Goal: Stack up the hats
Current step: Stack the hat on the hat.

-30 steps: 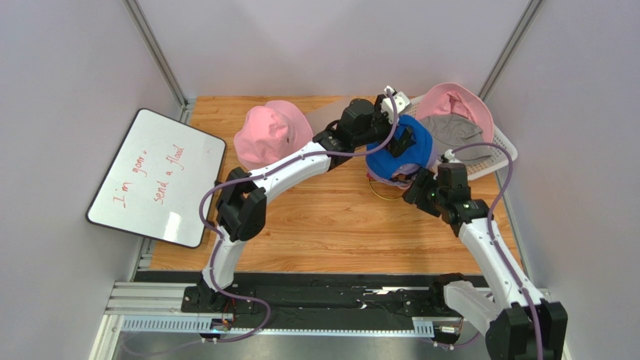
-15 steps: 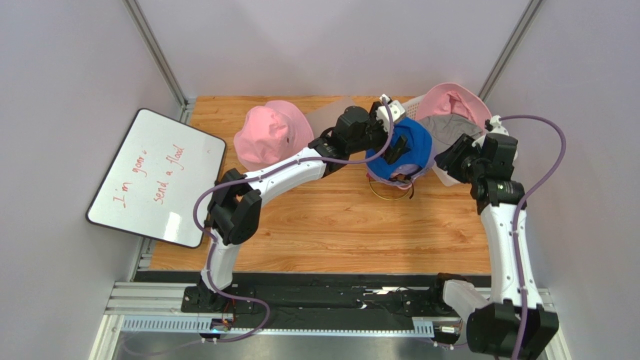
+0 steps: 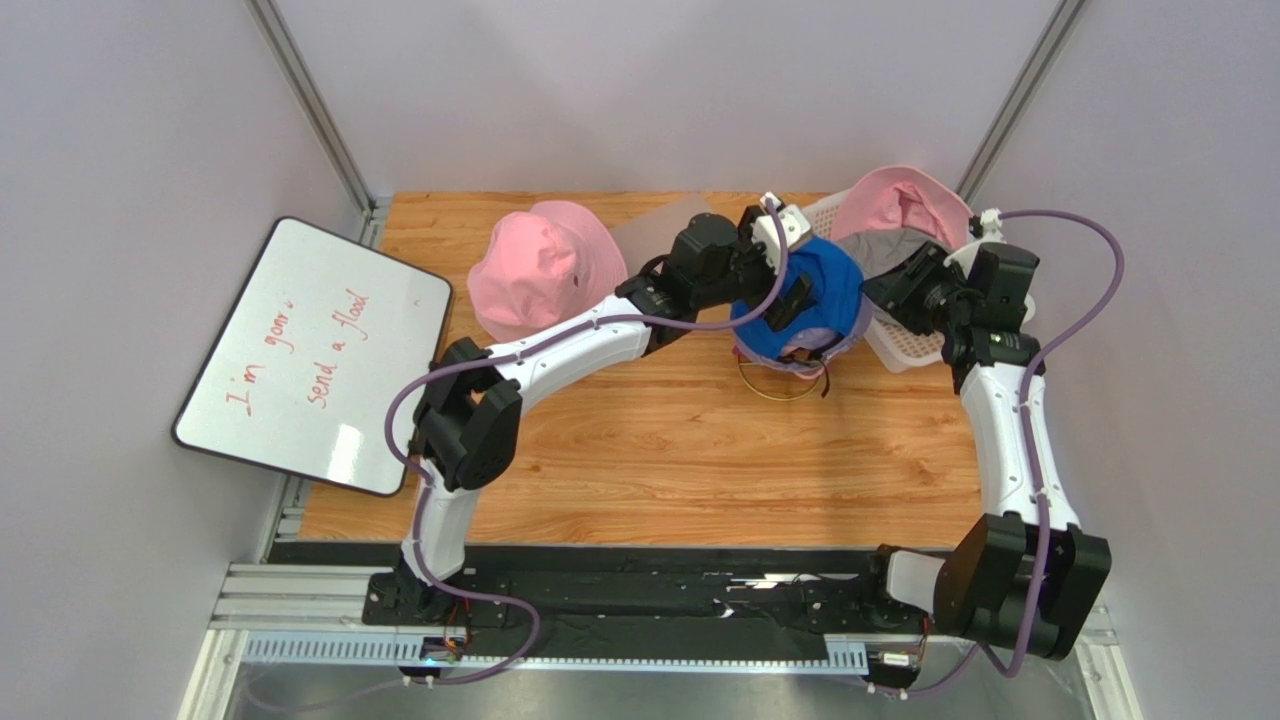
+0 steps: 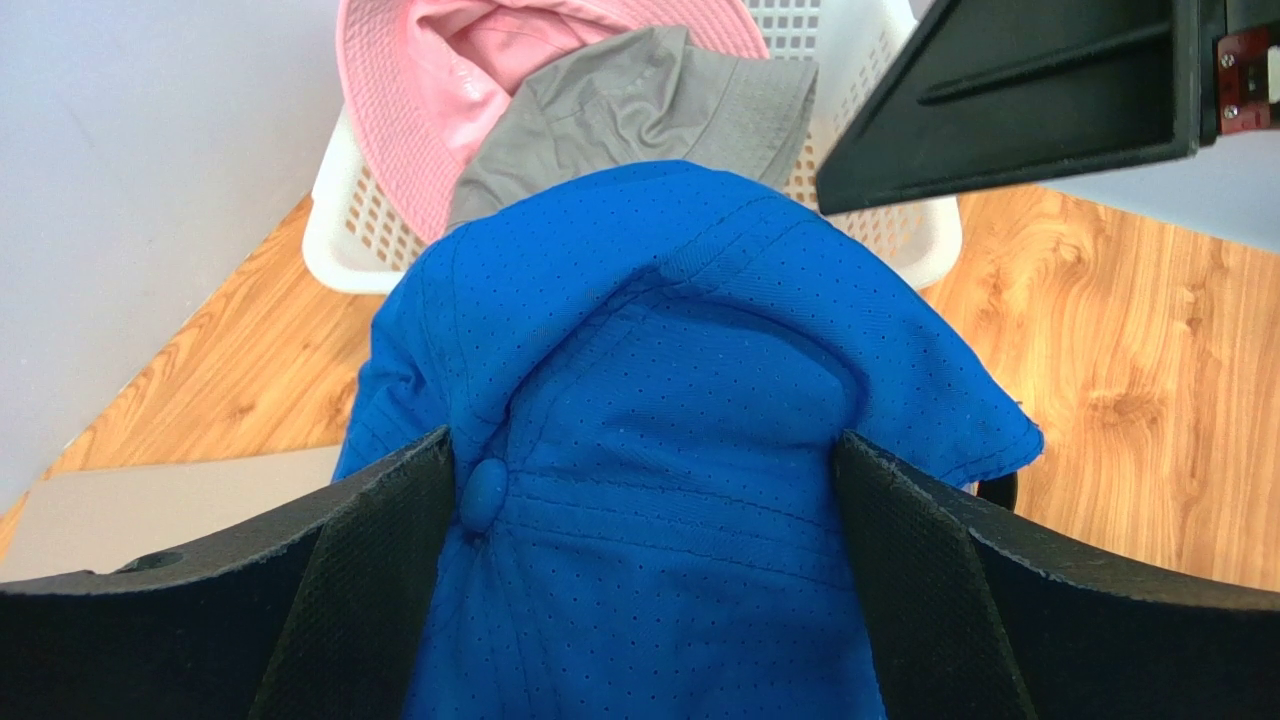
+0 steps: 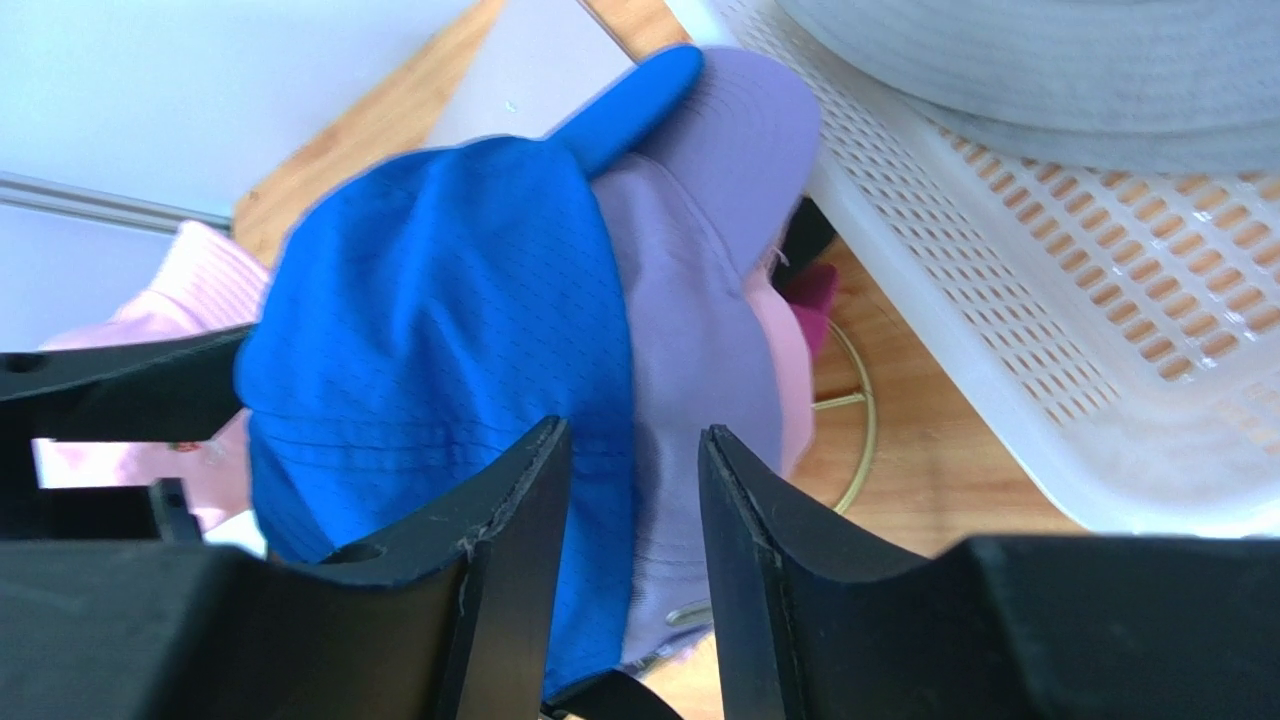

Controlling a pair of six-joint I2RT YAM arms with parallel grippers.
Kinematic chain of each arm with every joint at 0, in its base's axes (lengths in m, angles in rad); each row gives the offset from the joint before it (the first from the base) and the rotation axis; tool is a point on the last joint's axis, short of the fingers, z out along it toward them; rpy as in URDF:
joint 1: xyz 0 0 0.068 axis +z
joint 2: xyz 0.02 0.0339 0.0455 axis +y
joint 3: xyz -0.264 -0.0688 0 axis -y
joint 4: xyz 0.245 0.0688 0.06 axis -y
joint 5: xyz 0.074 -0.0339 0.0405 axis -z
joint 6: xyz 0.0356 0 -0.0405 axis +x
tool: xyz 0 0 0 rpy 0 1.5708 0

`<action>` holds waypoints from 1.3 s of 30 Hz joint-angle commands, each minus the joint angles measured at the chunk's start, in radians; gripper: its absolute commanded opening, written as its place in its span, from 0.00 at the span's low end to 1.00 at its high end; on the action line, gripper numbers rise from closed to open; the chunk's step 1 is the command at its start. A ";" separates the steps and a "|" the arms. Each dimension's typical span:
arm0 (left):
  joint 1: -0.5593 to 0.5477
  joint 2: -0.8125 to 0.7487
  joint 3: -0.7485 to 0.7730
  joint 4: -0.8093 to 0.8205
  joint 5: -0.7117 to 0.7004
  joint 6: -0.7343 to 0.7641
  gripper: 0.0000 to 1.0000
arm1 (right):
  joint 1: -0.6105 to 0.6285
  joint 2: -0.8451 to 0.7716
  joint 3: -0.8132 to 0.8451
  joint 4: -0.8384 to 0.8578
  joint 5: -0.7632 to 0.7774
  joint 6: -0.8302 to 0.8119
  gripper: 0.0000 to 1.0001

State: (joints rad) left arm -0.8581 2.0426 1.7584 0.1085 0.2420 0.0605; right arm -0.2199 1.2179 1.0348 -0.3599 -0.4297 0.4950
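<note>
A blue cap (image 3: 807, 288) tops a pile of hats on a gold wire frame (image 3: 774, 387) at the table's back middle. My left gripper (image 3: 769, 282) is open at the blue cap's crown (image 4: 661, 375), with the fabric between its fingers. In the right wrist view, a lavender cap (image 5: 699, 255) lies under the blue cap (image 5: 436, 300). My right gripper (image 3: 905, 288) hovers at the basket's near left edge, jaws a little apart and empty (image 5: 631, 435). A pink bucket hat (image 3: 541, 270) stands on the left. A pink hat (image 3: 902, 203) and a grey hat (image 3: 887, 252) lie in the basket.
A white mesh basket (image 3: 912, 351) stands at the back right against the wall frame. A whiteboard (image 3: 316, 353) with red writing leans at the table's left edge. Purple cables loop off both arms.
My right arm has swung from the front right of the cap pile up and right to the basket's edge. My left gripper has stayed on the blue cap.
</note>
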 commanded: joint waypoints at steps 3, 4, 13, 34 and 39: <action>-0.004 -0.042 -0.016 -0.052 -0.006 0.032 0.96 | -0.007 0.019 0.021 0.130 -0.096 0.054 0.46; -0.004 -0.044 -0.016 -0.052 -0.007 0.032 0.96 | -0.007 0.020 0.015 0.136 -0.101 0.056 0.47; -0.004 -0.042 -0.008 -0.052 0.000 0.022 0.96 | -0.007 0.074 -0.024 0.182 -0.170 0.060 0.47; -0.004 -0.079 -0.049 -0.038 0.002 0.013 0.97 | -0.042 0.088 -0.062 0.075 -0.046 0.034 0.00; -0.004 -0.102 -0.085 -0.018 -0.007 0.013 0.96 | -0.085 0.103 -0.116 0.079 -0.026 0.039 0.00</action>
State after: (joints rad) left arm -0.8581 2.0037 1.7020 0.1013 0.2420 0.0696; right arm -0.2672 1.3071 0.9756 -0.2096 -0.5613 0.5564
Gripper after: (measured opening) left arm 0.967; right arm 0.007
